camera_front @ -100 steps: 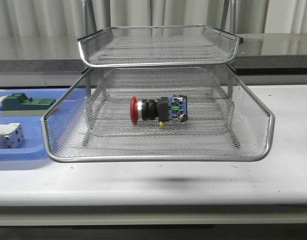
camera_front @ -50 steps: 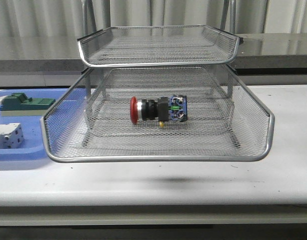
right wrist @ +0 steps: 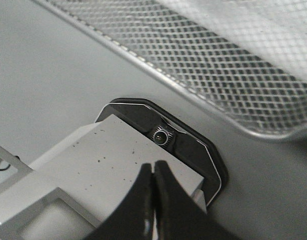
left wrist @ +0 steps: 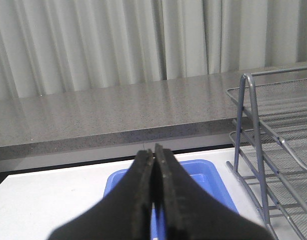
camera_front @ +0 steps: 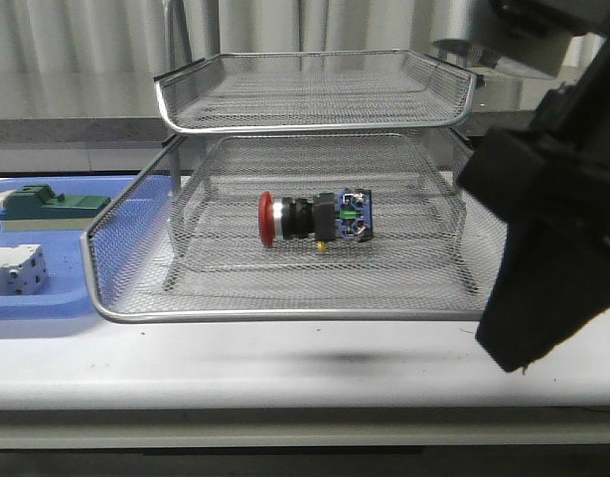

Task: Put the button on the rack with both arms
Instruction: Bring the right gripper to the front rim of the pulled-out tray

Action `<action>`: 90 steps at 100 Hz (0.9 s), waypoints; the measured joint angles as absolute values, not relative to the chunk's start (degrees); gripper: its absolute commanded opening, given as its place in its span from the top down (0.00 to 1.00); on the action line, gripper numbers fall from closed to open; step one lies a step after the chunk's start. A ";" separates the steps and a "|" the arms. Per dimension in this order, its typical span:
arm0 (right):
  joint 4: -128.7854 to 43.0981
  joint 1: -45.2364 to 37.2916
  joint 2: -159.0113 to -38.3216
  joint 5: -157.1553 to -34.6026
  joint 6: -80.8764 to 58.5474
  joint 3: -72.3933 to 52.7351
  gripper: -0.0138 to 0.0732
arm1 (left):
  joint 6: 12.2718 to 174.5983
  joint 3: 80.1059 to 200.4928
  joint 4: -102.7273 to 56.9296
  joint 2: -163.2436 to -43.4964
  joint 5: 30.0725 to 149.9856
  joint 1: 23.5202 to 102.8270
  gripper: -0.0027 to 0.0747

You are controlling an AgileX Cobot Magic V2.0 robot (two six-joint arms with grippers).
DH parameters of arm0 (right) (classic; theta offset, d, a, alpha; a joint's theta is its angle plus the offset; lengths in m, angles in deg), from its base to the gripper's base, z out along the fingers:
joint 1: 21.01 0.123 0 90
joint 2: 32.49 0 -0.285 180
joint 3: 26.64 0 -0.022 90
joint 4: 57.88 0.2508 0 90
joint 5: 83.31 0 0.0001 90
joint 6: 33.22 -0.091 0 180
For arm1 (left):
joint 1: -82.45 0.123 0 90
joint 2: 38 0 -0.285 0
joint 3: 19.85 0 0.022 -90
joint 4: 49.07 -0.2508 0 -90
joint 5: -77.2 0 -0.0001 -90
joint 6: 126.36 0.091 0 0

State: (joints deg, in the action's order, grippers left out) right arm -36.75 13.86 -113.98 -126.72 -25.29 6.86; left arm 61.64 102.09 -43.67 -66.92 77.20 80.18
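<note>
Button (camera_front: 313, 219) lies in rack (camera_front: 315, 310); right arm (camera_front: 558, 214) blocks its side; both tools pinched closed, empty.

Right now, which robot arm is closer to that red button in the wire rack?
Right. The right arm looms beside the rack's right side, near the button. The left gripper hangs back short of the blue tray.

No text, label, brand or number can be read anywhere — not on any object or surface.
</note>
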 measured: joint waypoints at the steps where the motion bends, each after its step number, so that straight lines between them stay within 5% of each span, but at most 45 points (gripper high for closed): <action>1: -37.19 14.44 -114.05 -126.47 -25.29 6.86 0.91 | 61.64 102.09 -43.67 -66.92 77.20 80.18 0.99; 52: -53.26 29.08 -122.87 -110.46 -25.20 6.86 0.91 | 61.64 102.09 -43.67 -66.92 77.20 80.18 0.99; 90: -62.83 31.26 -128.48 -104.04 -25.06 6.86 0.91 | 61.64 102.09 -43.67 -66.92 77.20 80.18 0.99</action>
